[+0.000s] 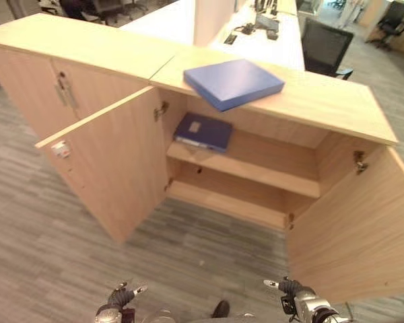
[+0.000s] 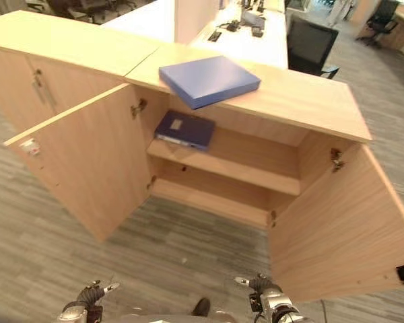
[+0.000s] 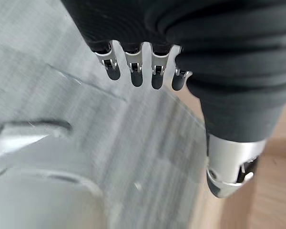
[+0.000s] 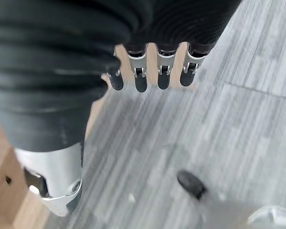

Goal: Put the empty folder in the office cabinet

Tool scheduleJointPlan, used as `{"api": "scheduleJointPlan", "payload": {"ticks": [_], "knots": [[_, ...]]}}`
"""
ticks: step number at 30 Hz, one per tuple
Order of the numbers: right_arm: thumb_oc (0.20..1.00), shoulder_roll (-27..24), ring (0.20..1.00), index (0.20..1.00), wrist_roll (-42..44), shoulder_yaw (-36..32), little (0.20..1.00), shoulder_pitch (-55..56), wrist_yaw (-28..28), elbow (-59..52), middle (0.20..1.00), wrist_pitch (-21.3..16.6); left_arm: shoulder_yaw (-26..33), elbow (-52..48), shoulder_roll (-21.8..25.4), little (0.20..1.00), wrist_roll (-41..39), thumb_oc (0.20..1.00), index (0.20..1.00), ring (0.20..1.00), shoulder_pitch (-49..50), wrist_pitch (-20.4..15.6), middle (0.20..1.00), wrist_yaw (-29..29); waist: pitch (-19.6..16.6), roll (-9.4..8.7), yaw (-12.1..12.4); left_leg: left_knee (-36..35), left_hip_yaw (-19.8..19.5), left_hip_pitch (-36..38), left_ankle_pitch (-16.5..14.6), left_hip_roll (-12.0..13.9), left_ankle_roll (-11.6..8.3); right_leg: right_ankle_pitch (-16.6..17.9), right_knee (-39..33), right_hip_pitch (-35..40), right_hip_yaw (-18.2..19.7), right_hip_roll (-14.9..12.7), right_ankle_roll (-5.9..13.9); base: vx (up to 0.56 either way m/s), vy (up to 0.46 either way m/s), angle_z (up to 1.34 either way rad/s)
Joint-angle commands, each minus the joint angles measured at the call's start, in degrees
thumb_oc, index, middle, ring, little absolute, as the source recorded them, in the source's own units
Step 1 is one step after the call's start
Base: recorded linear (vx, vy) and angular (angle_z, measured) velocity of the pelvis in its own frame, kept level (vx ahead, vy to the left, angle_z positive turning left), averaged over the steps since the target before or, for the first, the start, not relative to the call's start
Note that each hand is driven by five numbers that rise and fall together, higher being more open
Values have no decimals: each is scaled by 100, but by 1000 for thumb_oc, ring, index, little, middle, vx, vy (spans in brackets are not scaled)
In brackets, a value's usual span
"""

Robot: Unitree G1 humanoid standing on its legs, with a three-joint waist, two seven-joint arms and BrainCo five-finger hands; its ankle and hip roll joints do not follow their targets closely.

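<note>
A blue folder [image 1: 233, 82] is lying flat on top of the office cabinet [image 1: 337, 108], its near corner overhanging the front edge. Both cabinet doors are standing open, and a second, darker folder [image 1: 203, 130] is resting on the upper shelf [image 1: 256, 171] inside.

The left robot hand [image 3: 138, 71] and right robot hand [image 4: 152, 76] are hanging low, well apart from the cabinet. The wrist views are showing what the head views cannot: fingers straight and relaxed, holding nothing, over grey striped carpet [image 1: 27, 222]. Office desks [image 1: 269, 40] and a black chair [image 1: 326, 47] are standing behind.
</note>
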Motion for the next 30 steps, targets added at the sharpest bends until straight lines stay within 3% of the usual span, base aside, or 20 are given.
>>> {"api": "scheduleJointPlan", "payload": {"ticks": [1,5,6,7,8,9,13,16,23,26,27,29,30], "knots": [[1000,-309,1000,1000,-50,229,1000,-483,-107,120,1000,-93,-450,-574,92,1000,227,1000,1000,1000,-238,-93,1000,-101,473,8,89,-384,85,18,217,-233,211,-596,224,151,253,-302,498,78,-27,-52],[1000,-464,1000,1000,-243,319,1000,-623,-91,276,1000,-57,-722,-1109,383,1000,521,1000,1000,1000,-232,-109,1000,-261,559,30,236,-1485,-194,-580,-117,-745,271,-698,264,269,538,-371,582,131,52,-44],[1000,-489,1000,1000,-265,330,1000,-673,-91,305,1000,-52,-747,-1178,429,1000,540,1000,1000,1000,-219,-100,1000,-278,563,68,275,-1997,-342,-598,23,-860,222,-731,284,315,603,-359,584,107,66,-51],[1000,-489,1000,1000,-265,330,1000,-674,-90,306,1000,-52,-747,-1182,430,1000,540,1000,1000,1000,-217,-97,1000,-278,574,55,279,-2050,-332,-561,49,-872,222,-733,285,325,607,-373,584,150,124,-49],[1000,-494,1000,1000,-301,358,1000,-761,-100,342,1000,-52,-776,-1243,472,1000,555,1000,1000,1000,-217,-92,1000,-284,596,188,330,-3019,-660,-670,792,-1005,93,-758,284,416,671,-272,560,161,113,-51],[1000,-483,1000,1000,-304,354,1000,-770,-103,356,1000,-53,-782,-1207,472,1000,554,1000,1000,1000,-238,-84,1000,-284,611,231,343,-3310,-771,-686,1006,-994,49,-807,301,484,724,-227,550,160,115,-55],[1000,-404,1000,1000,-366,289,1000,-623,-98,381,1000,-55,-727,-962,365,1000,585,1000,1000,1000,-218,-74,1000,-255,444,236,340,-3855,-850,-447,1121,-969,63,-912,224,731,877,-242,636,280,146,-40],[1000,-372,1000,1000,-408,261,1000,-554,-93,406,1000,-41,-739,-924,368,1000,605,1000,1000,1000,-218,-78,1000,-263,351,194,317,-3879,-797,-376,1087,-1002,115,-923,226,746,887,-315,672,180,125,-27],[1000,-240,1000,1000,-533,138,1000,-466,-25,478,1000,11,-650,-930,412,1000,601,1000,1000,1000,-173,-102,1000,-247,133,147,301,-4012,-421,46,659,-1299,490,-888,621,613,979,-799,1040,194,243,-20],[1000,-195,1000,1000,-548,49,1000,-407,67,445,1000,36,-522,-1001,460,1000,594,1000,1000,1000,-81,-58,1000,-275,146,178,297,-4090,-226,443,409,-1557,769,-437,1899,206,950,-1339,1258,149,312,-40],[1000,-197,1000,1000,-548,48,1000,-408,68,445,1000,36,-522,-1001,459,1000,594,1000,1000,1000,-82,-58,1000,-275,130,182,295,-4091,-228,422,417,-1552,771,-424,1891,188,948,-1333,1257,67,198,-18],[1000,-147,1000,1000,-535,80,1000,-371,90,317,1000,44,-496,-1028,486,1000,555,1000,1000,1000,-66,-7,1000,-279,271,243,190,-4161,-181,766,295,-1703,967,120,3011,-144,933,-1654,1201,132,306,2],[1000,-108,1000,1000,-522,91,1000,-341,113,277,1000,35,-465,-1033,479,1000,539,1000,1000,1000,-42,8,1000,-279,275,256,173,-4192,-188,909,171,-1708,969,124,3252,-234,876,-1736,1243,191,277,9]]}}
